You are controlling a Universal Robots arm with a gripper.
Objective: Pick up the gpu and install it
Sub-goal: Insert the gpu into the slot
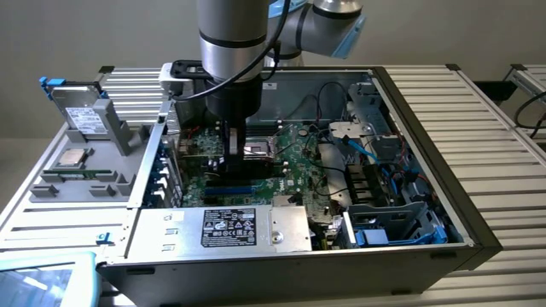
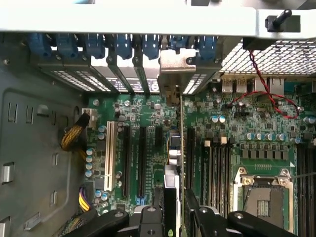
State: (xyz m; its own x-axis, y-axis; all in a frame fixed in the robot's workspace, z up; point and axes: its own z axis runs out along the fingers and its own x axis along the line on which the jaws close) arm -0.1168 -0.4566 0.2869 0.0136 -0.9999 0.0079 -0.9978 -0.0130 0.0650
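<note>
grips the gpu (image 2: pixel 171 165) in the end effector (image 2: pixel 173 222), black fingers (image 2: pixel 148 219) clenched on both faces, card upright and edge-on. holds it at the long slots of the green motherboard (image 2: pixel 232 123), silver bracket (image 2: pixel 177 66) against the rear slot openings. reaches deep inside the open computer case (image 1: pixel 426 211), beside the empty cpu socket (image 2: pixel 261 197). stands well apart from the hard drive (image 1: pixel 81 112) at the exterior view's left.

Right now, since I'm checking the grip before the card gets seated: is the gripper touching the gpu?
Touching. The wrist view shows the gpu edge-on, clamped between the two black fingers of the gripper.
</note>
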